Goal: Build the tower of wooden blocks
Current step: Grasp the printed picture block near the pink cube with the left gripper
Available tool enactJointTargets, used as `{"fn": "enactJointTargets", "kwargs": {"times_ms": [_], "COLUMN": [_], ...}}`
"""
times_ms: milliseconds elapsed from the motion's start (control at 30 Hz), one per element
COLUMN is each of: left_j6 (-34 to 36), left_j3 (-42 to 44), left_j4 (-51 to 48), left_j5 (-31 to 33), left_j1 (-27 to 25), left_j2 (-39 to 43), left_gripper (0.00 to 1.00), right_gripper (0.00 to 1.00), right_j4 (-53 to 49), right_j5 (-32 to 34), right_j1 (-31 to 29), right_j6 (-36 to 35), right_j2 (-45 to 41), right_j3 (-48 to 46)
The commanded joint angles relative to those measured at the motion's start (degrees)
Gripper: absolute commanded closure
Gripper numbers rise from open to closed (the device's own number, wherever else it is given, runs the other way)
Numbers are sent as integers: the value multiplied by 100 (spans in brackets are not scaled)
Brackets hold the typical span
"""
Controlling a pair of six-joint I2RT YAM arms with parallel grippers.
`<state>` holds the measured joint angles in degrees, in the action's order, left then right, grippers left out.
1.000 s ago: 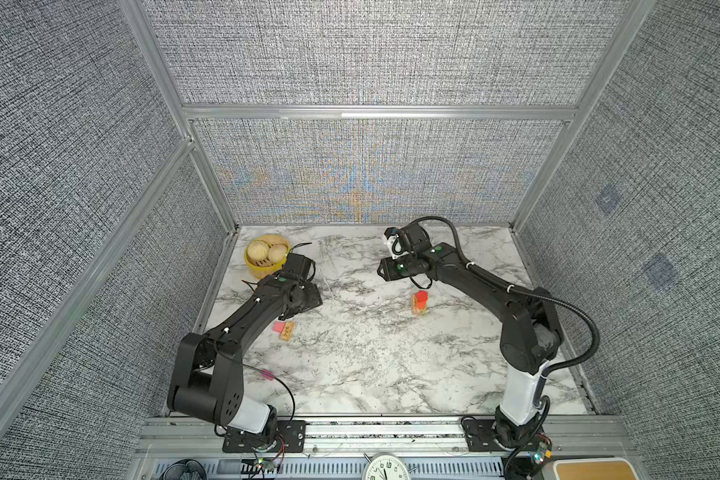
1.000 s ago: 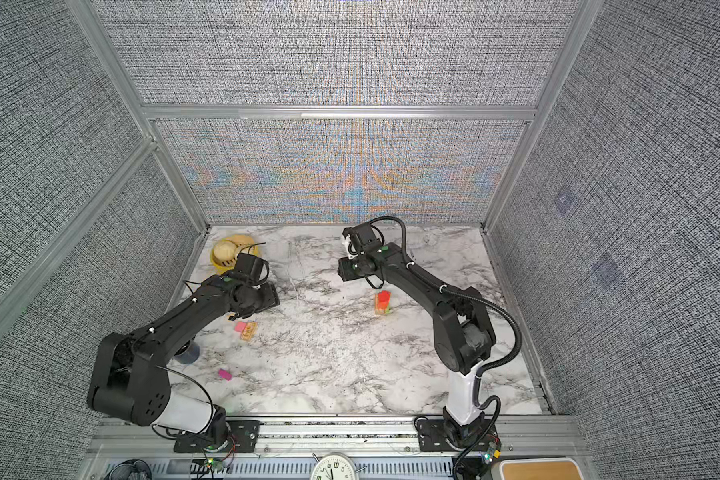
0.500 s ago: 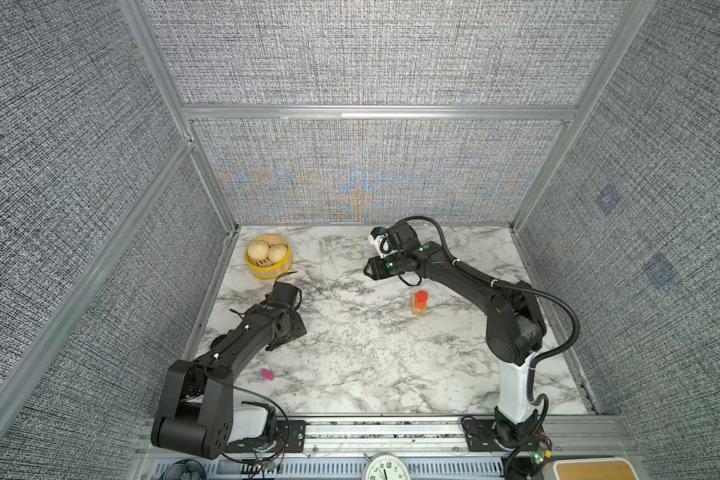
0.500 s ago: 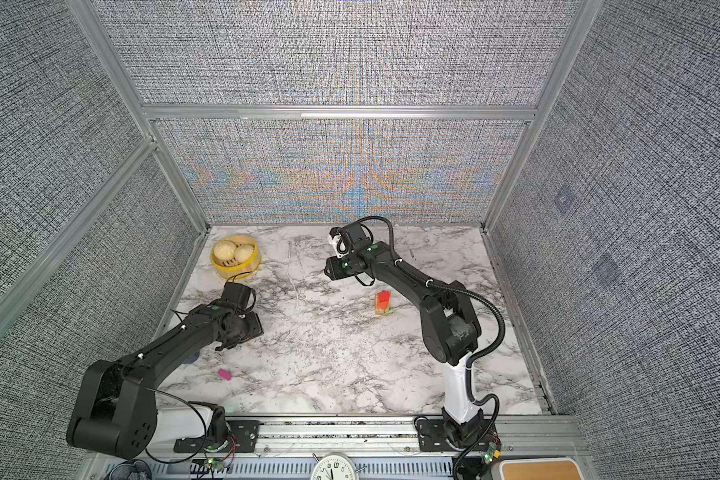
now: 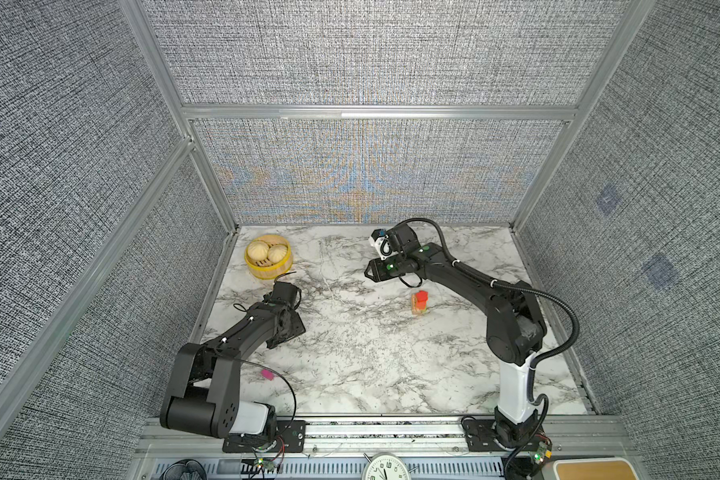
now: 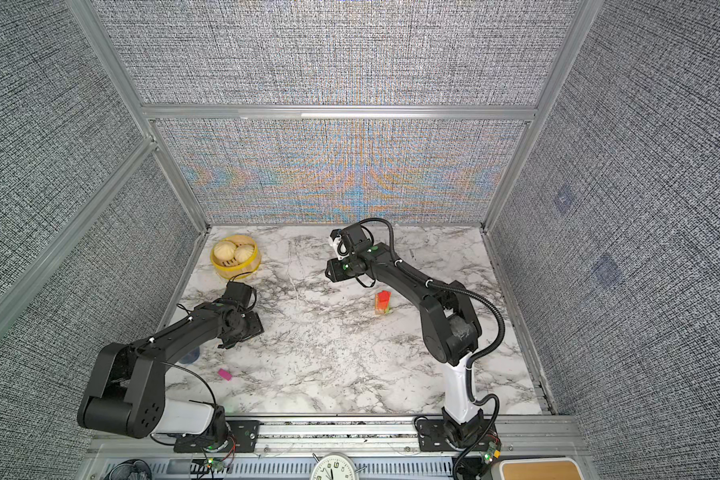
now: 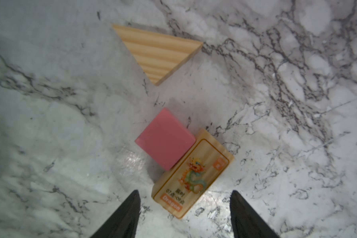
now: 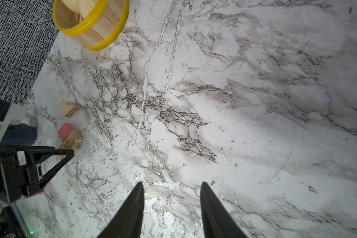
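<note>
Tan dragon bar [image 7: 194, 173] flat, long axis pointing at left end effector [image 7: 184, 192] | spread, empty | right end effector [image 8: 171, 183] likewise

Both top views looked steeply down from high above the near edge of the marble counter [image 5: 371, 374], taking in all of it. The left wrist camera hung close over the counter, facing down past the left tool [image 7: 184, 191]. The right wrist camera sat farther off, looking obliquely past the right tool [image 8: 172, 183]; both wrist views shared the dragon block [image 7: 194, 171] and pink block [image 7: 165, 140].
</note>
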<state>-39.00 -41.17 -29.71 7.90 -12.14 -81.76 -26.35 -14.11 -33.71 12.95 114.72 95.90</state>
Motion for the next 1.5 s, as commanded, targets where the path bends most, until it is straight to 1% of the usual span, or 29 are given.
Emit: {"fn": "enactJointTargets", "kwargs": {"times_ms": [0, 267, 467, 733, 1167, 1467], "left_j6": [7, 41, 77, 183, 218, 200], "left_j3": [-67, -146, -208, -324, -361, -392], "left_j4": [21, 58, 115, 211, 338, 356], "left_j5": [159, 168, 150, 34, -349, -357], "left_j1": [34, 107, 122, 124, 87, -58], "left_j2": [-51, -257, -405, -622, -646, -811], "left_gripper": [29, 29, 32, 41, 57, 63], "right_gripper": [53, 53, 54, 53, 53, 53], "right_j4": [68, 77, 66, 42, 15, 30], "right_j5": [-33, -22, -23, 22, 22, 13], "right_j1": [-9, -13, -4, 2, 3, 5], "right_j6": [-45, -50, -61, -81, -91, -73], "right_j2": [-37, -29, -10, -6, -2, -13], "right_j3": [-10, -18, -1, 8, 19, -10]}}
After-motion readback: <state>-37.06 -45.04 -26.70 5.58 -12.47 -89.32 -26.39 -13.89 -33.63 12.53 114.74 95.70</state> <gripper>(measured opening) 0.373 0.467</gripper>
